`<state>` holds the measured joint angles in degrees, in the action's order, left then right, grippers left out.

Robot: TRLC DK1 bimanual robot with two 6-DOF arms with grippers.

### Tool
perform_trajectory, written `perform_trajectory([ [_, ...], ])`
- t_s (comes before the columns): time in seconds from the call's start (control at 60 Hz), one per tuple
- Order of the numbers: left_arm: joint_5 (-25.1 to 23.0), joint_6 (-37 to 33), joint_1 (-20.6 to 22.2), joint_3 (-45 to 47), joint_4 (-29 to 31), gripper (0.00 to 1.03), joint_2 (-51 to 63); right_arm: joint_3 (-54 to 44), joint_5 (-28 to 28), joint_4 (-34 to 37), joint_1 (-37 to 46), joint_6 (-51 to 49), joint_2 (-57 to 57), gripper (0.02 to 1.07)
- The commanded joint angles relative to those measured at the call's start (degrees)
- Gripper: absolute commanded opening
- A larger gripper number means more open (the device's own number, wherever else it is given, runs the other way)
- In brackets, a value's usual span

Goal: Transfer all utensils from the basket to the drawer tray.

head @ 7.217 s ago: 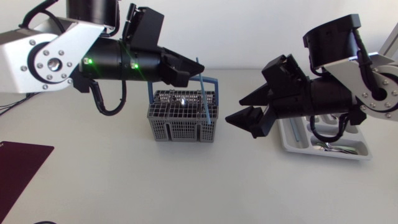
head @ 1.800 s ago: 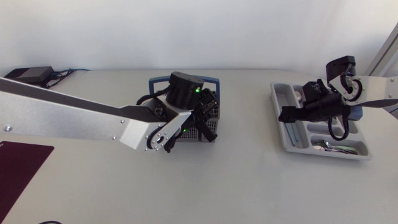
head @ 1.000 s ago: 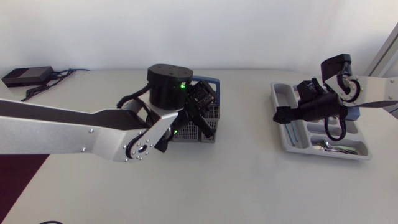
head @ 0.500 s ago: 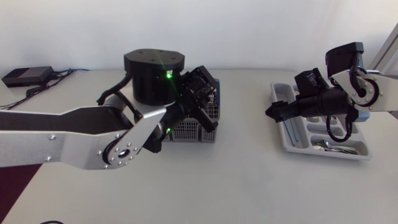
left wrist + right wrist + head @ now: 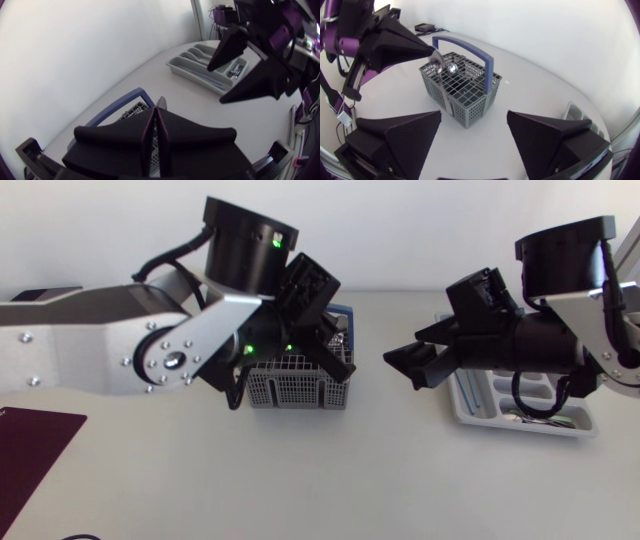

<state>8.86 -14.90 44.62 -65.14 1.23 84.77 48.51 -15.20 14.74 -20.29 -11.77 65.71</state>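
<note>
Left gripper [image 5: 338,365], head view: fingers pressed together, pointing down over the right end of the basket [image 5: 290,392], which sits mid-scene. The arm hides whatever it grips. Right gripper [image 5: 405,365] hangs btwn basket and drawer tray [image 5: 462,408], fingers spread, nothing in it. Tray is at the right, partly under the right arm, w/ some cutlery [image 5: 530,417] in its near compartment.

Left wrist view: fingers flat against each other, thin silver tip of a utensil [image 5: 161,102] poking out btwn them, basket's blue handle [image 5: 117,105] just under. Tray lies well beyond, w/ the right gripper in front of it.

Right wrist view: clearest. Left gripper [image 5: 431,50] pinches the utensil [image 5: 441,80] at its top end, and the shaft hangs down by the basket's corner. The lower end is clear of the rim. One more shiny piece [image 5: 452,68] shows inside the basket. Right gripper's fingers are wide apart, basket ahead of them.

Step in hand, by the look: holding one utensil, already out of the basket, toward the right gripper for a hand-off. Next move prob. is the right gripper coming in to take it. Grip is at the very tip, so it may swing or slip. At least one piece remains in the basket.
</note>
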Motion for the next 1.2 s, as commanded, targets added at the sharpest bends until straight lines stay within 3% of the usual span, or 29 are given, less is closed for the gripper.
perform_trajectory([
  [0.0, -3.41, 6.37, -2.26, -4.20, 2.98, 0.03, 1.01, -0.96, -0.09, -0.59, -1.85, 1.22, 0.29, 0.92],
  [0.233, -14.49, 13.31, -7.79, -8.77, 9.14, 0.03, 3.73, -0.87, 3.51, -4.02, -7.13, 2.54, 3.54, 0.78],
  [0.467, -19.23, 15.69, -9.03, -10.62, 11.60, 0.03, 5.49, 2.03, 6.59, -5.95, -11.08, 2.54, 8.03, 0.78],
  [1.0, -22.22, 16.74, -9.73, -11.58, 12.92, 0.03, 6.46, 6.77, 8.70, -8.41, -11.17, 1.49, 14.71, 0.42],
  [1.183, -23.01, 17.09, -10.17, -11.58, 13.00, 0.03, 6.46, 6.95, 9.14, -8.77, -11.17, 1.31, 15.85, 0.18],
])
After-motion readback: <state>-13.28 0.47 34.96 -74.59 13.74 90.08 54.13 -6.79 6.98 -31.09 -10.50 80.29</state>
